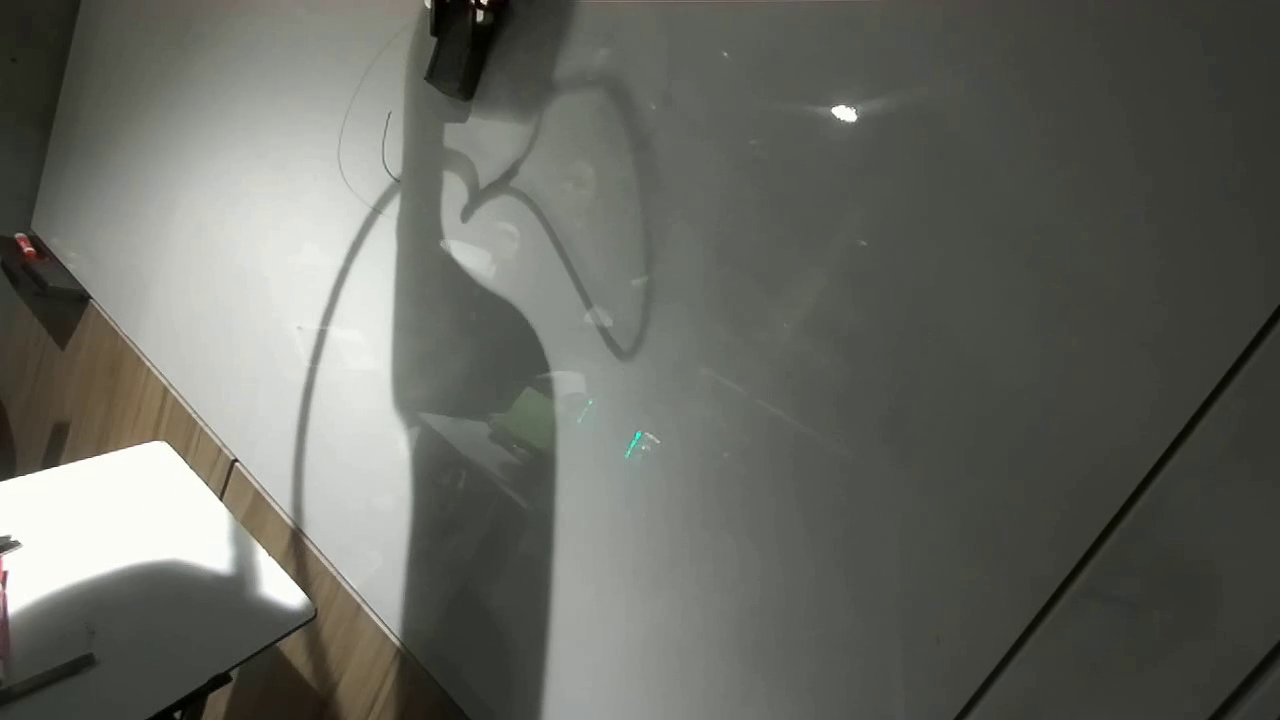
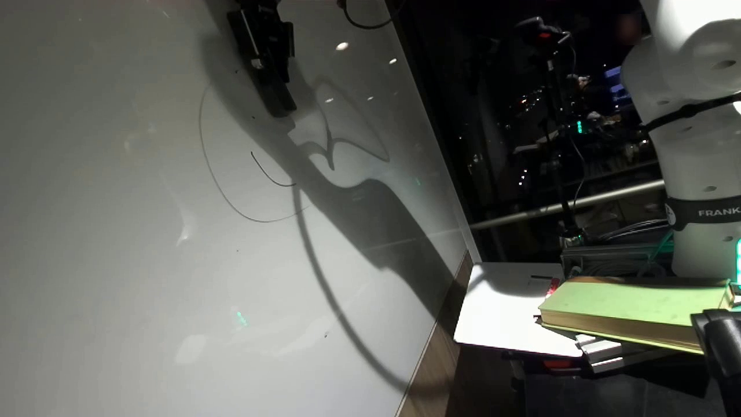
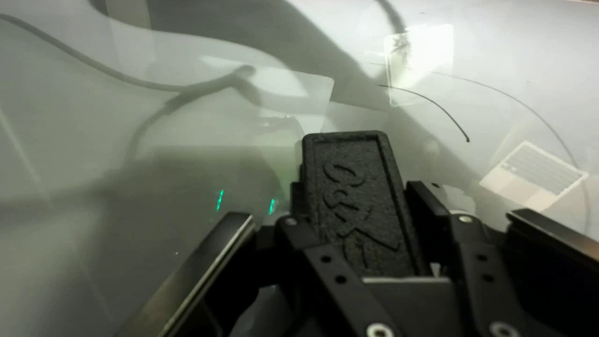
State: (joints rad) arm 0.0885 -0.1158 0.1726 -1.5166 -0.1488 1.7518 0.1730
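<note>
My gripper [image 3: 358,201] is shut on a black whiteboard eraser [image 3: 353,164] with raised-edge lettering on its face. One finger presses each long side, and the far end sticks out past the fingertips. In both exterior views the eraser [image 1: 455,70] [image 2: 279,98] is close to the large whiteboard [image 1: 850,400] [image 2: 116,191]; I cannot tell whether it touches. A short dark curved line [image 1: 384,150] [image 2: 267,172] [image 3: 437,104] is drawn on the board near the eraser. A longer, fainter curve [image 1: 340,140] [image 2: 201,130] [image 3: 526,106] runs around it. The arm's shadow falls over part of the board.
A small white table [image 1: 110,510] [image 2: 498,307] stands beside the board. A thick green book [image 2: 631,301] lies by it, near the white robot arm [image 2: 706,174]. A dark tray [image 1: 50,280] with a red marker [image 1: 25,246] is at the board's edge. Wood panelling [image 1: 150,400] borders the board.
</note>
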